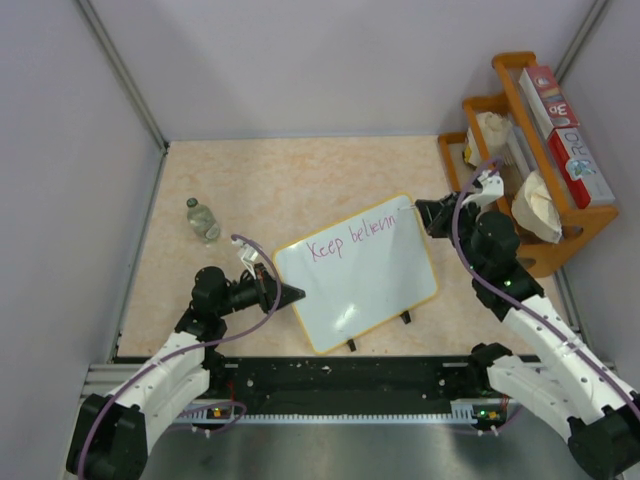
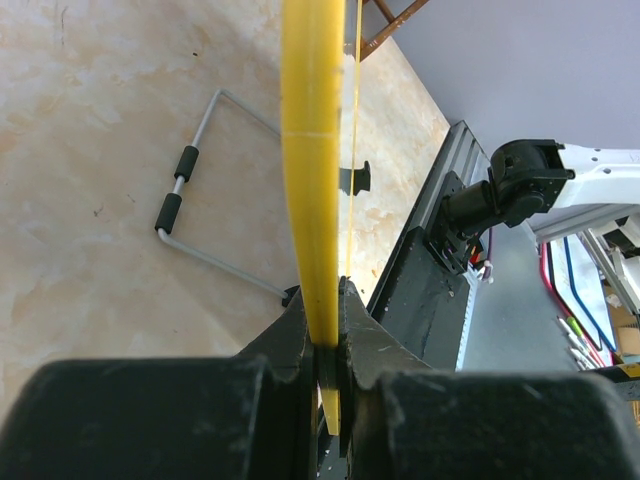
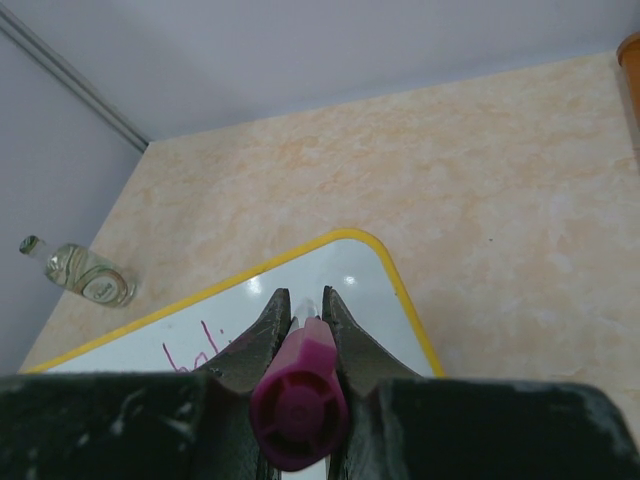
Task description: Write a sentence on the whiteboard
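The whiteboard (image 1: 365, 280) lies tilted at the table's middle, white with a yellow rim and black clips on its near edge. The sentence (image 1: 352, 240) reads about "Keep believin" in purple-pink along its far edge. My left gripper (image 1: 290, 294) is shut on the board's left yellow rim (image 2: 312, 170). My right gripper (image 1: 424, 214) is shut on a purple marker (image 3: 298, 400) at the board's far right corner (image 3: 375, 290), with its tip down by the end of the writing. Part of the writing (image 3: 195, 350) shows in the right wrist view.
A small clear bottle (image 1: 203, 220) stands at the left, also in the right wrist view (image 3: 85, 272). A wooden rack (image 1: 540, 150) with boxes and cloths stands at the right. A metal wire stand (image 2: 195, 205) shows under the board. Grey walls enclose the table.
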### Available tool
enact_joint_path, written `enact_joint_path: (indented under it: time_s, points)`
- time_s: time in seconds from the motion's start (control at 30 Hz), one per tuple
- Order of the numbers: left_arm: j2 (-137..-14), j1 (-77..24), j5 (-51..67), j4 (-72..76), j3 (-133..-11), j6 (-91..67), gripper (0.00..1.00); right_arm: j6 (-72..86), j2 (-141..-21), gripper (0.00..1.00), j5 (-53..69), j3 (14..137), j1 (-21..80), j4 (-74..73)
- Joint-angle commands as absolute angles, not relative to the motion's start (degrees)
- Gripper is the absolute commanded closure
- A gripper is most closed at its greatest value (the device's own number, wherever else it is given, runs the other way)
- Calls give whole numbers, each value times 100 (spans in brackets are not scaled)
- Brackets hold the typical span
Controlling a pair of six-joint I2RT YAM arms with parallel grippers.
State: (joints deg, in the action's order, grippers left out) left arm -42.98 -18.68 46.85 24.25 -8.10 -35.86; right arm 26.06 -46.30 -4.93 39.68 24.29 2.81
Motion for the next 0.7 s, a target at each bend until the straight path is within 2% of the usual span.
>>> enact_joint_path:
  time_s: [0.0, 0.67]
  points:
    - [-4315, -1925, 4852, 2092, -598, -2795, 100, 2531, -4816, 100, -659, 4280, 2320, 492]
    - [-4324, -1925, 4860, 2101, -598, -2804, 100, 2602, -5089, 100, -598, 4078, 2268, 580]
